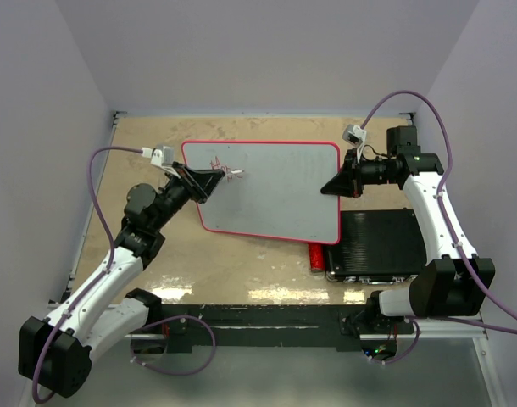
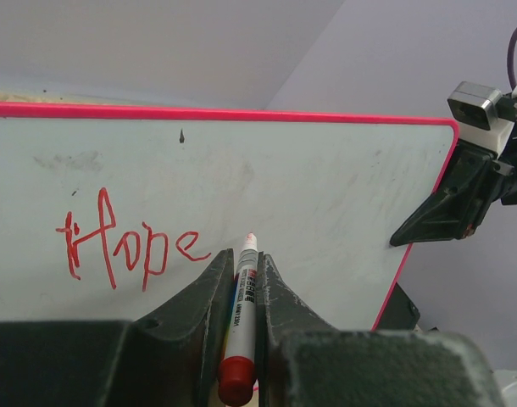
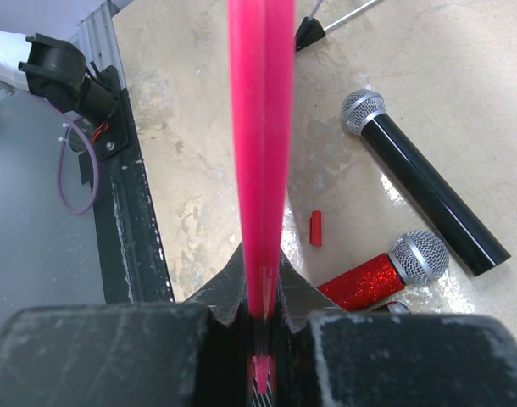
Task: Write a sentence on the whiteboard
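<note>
While holding the marker (image 2: 246, 292), pinched in the left tool (image 2: 244, 259), just after "Hope" of the sentence (image 2: 146, 253) on the whiteboard (image 2: 326, 186), gripped at its right edge above the bench (image 3: 191, 127) by the closed right tool (image 3: 260, 259), avoid pressing hard and so tilting the board.

The case (image 1: 381, 244) lies on the table (image 1: 241, 275), right of the whiteboard (image 1: 275, 186).

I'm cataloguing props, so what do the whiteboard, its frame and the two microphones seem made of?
Whiteboard: glossy white coated panel, smudged, core unclear. Frame: smooth red, probably plastic. Black microphone: shiny black body reflecting light, plastic or lacquered metal; silvery wire-mesh head. Red microphone: sparkling glitter-covered body, same mesh head.
</note>
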{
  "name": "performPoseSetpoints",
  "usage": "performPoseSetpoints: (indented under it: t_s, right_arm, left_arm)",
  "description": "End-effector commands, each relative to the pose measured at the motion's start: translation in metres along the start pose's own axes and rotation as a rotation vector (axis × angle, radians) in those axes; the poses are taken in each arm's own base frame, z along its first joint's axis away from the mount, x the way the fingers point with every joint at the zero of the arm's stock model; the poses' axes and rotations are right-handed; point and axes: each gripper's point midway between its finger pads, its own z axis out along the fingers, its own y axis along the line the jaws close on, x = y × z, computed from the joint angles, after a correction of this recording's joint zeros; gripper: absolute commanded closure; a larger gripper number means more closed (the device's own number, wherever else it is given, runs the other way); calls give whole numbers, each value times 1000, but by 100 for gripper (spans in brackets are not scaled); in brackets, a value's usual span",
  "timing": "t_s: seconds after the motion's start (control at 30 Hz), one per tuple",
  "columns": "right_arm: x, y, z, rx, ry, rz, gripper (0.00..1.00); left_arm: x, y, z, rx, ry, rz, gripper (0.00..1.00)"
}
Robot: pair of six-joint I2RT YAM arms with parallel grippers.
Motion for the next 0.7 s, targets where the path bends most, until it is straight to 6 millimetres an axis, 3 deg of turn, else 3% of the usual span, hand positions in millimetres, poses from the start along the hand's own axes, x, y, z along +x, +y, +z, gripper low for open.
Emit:
performPoseSetpoints:
  t_s: [0.0,0.67]
  right_arm:
    - [-12,8,-3,-7,-34,-77,100]
    - [-13,9,-3,-11,-37,-79,100]
  left_arm:
    - [-11,-9,-1,29,-53,10,100]
    - [-9,-11,-4,21,-83,-16,100]
